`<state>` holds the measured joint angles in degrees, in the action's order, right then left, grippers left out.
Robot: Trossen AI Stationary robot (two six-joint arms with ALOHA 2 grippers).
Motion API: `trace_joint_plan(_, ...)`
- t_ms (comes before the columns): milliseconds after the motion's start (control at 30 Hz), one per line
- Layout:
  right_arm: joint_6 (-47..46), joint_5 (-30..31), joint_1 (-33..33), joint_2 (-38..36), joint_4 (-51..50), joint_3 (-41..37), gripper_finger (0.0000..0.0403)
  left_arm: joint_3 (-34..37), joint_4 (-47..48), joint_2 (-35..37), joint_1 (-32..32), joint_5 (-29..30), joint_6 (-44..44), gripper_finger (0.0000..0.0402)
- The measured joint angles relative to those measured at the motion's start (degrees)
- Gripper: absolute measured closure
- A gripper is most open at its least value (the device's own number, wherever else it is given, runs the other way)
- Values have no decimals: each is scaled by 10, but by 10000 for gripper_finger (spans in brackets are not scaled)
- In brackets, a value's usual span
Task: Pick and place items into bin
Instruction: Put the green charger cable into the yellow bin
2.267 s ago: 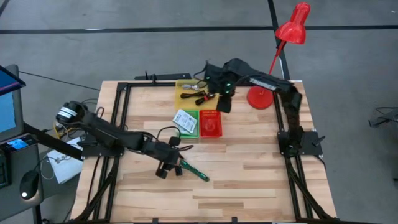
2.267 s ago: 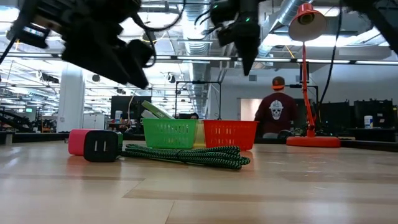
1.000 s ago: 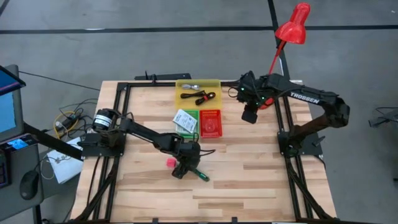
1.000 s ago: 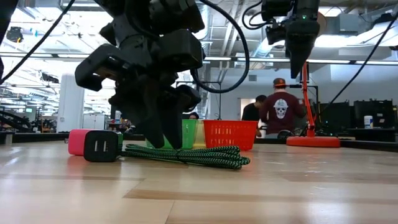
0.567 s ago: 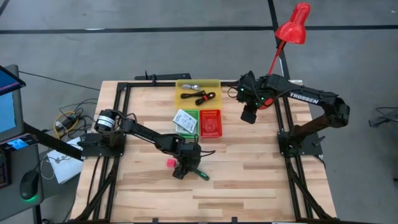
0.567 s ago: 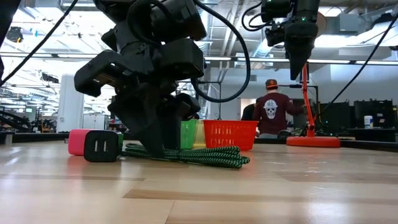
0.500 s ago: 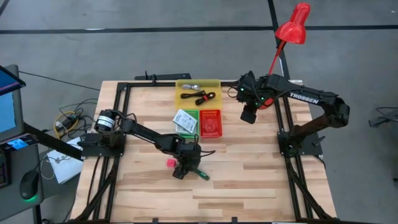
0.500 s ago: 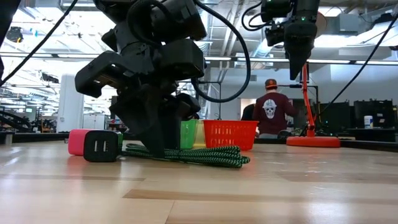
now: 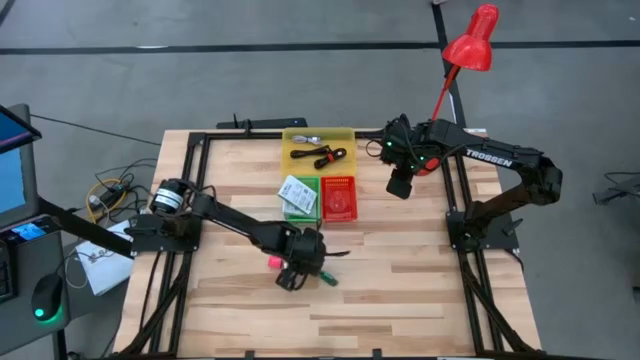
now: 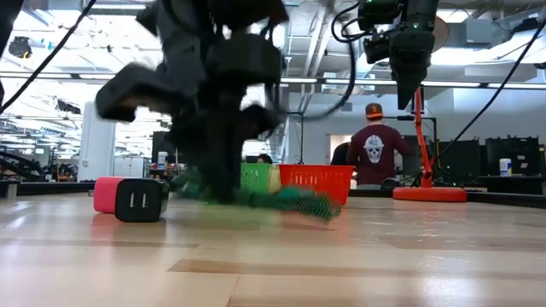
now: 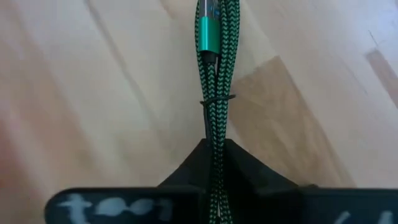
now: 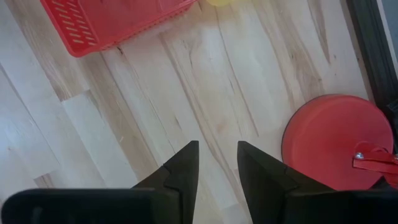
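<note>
A bundled green braided cable [image 11: 214, 74] lies near the table's middle, its free end [image 9: 328, 279] poking out past my left gripper [image 9: 300, 268], which is shut on it. In the low view the cable [image 10: 281, 200] is blurred. A pink and black charger block [image 9: 272, 261] rests flat on the wood just left of that gripper. My right gripper [image 9: 398, 188] hangs open high above the table, right of the red bin [image 9: 338, 197], with nothing between its fingers [image 12: 186, 165]. My left gripper pinches the cable bundle, several strands together, between its two fingers [image 11: 214, 163], just behind the black tie [image 11: 214, 102] and toward the end nearest the charger. The fingers come from above and lie across the cable. The connector end [image 11: 205, 31] stretches out ahead of them.
A yellow bin [image 9: 318, 147] with dark bundled cables stands at the far edge, with a green bin [image 9: 298, 195] holding a white packet and the red bin in front of it. The red lamp base [image 12: 329, 140] sits at the far right. People stand in the room behind.
My left gripper has come down over the green cable and shut on it. The cable has then begun to shift: in the low view it is blurred and its held part has come up off the wood. The charger block has stayed where it was.
</note>
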<state>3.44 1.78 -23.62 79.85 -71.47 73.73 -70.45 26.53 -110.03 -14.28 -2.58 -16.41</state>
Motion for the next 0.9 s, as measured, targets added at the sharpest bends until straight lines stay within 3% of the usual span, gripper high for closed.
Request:
trace_joint_plan(267,0,0,0,0,-1,0,298,-87,131,29,-5,139,-61,397)
trace_joint_plan(500,0,1,0,0,-3,0,298,-112,208,115,48,211,-91,397)
trace_joint_plan(700,0,2,0,0,0,0,298,-111,201,212,148,214,-133,396)
trace_joint_plan(900,0,2,0,0,5,0,298,-111,169,241,266,188,-215,396)
